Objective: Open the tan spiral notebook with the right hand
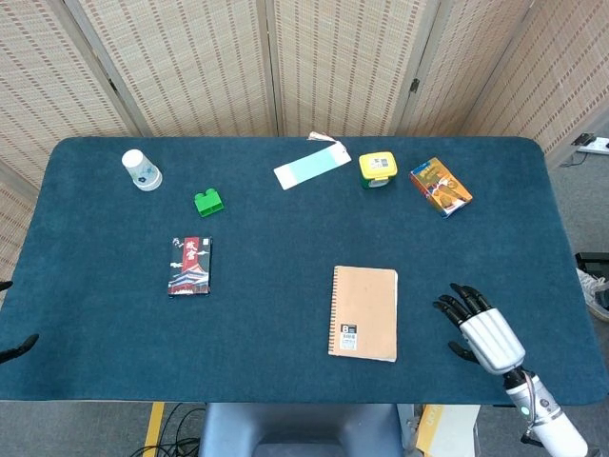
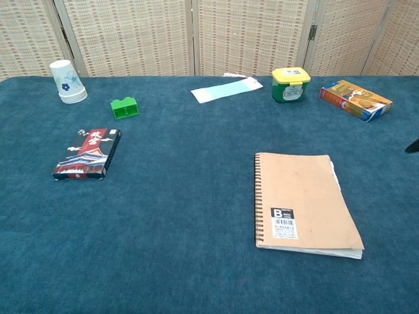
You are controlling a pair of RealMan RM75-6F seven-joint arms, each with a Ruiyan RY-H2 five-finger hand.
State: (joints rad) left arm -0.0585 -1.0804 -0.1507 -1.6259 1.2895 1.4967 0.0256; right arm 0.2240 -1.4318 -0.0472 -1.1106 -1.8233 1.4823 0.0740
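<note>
The tan spiral notebook (image 1: 363, 312) lies closed and flat, spiral edge leftward.

A table (image 1: 114, 314) covered in dark teal cloth carries everything. The tan spiral notebook (image 1: 363, 312) lies closed and flat toward the near edge. Well left of it rests a black and red card box (image 1: 190, 266). Beyond the notebook, along the far side, sit a green and yellow tub (image 1: 377, 169), a colourful carton (image 1: 441, 187), a pale blue paper strip (image 1: 311, 168), a green block (image 1: 208, 202) and a paper cup (image 1: 141, 170).
</note>
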